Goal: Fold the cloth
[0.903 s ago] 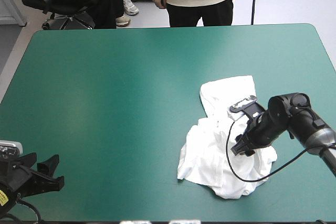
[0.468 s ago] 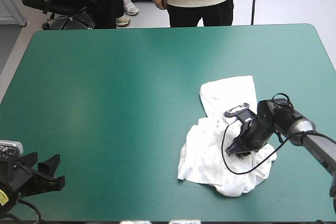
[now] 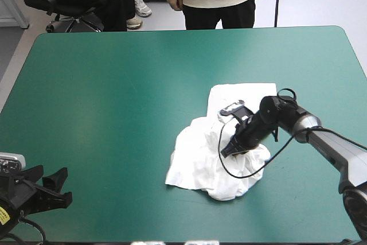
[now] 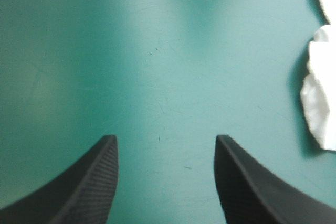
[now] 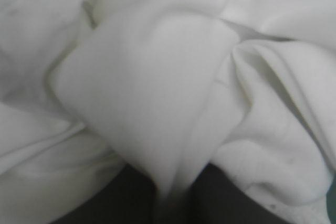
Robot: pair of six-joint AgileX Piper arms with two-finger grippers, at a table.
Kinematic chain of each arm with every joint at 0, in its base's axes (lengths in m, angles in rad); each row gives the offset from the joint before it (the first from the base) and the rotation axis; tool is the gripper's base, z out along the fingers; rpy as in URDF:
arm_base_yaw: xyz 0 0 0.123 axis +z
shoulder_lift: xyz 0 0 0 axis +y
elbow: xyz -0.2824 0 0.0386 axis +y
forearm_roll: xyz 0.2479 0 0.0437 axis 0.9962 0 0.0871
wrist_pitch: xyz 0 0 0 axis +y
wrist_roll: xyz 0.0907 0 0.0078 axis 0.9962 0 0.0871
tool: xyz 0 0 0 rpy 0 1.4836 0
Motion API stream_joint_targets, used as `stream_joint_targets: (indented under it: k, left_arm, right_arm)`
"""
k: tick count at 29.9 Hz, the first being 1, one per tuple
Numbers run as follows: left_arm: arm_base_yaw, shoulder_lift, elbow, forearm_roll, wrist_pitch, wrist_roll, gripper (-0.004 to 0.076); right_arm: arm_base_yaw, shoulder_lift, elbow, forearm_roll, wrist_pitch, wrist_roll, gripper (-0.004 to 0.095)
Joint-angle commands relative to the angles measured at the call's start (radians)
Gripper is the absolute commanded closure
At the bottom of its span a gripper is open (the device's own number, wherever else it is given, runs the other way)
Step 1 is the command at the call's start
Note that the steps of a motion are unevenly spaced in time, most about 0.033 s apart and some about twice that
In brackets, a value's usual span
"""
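One crumpled white short-sleeved T-shirt [image 3: 195, 163] is seen right of the teal-green table's [image 3: 114, 84] centre, clamped by the right gripper [image 3: 230, 151]. It has been dragged leftward since earlier. The left gripper [image 3: 49, 181], second of two, is held spread at the table's near-left corner.

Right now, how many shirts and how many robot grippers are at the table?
T-shirt, white, crumpled: 1
Grippers, black: 2 (left gripper open over bare cover; right gripper shut on the T-shirt)
Total: 3
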Motion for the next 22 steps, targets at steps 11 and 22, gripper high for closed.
stream_joint_targets:
  k: [11,22]
  left_arm:
    - [-0.005,0.011,-0.023,0.002,-0.086,-0.008,0.0319]
    - [-0.005,0.011,-0.023,0.002,-0.084,-0.008,0.0319]
  right_arm:
    - [0.328,0.312,-0.552,-0.017,0.1,0.076,0.0909]
    - [0.395,0.45,-0.929,-0.097,0.24,0.134,0.0531]
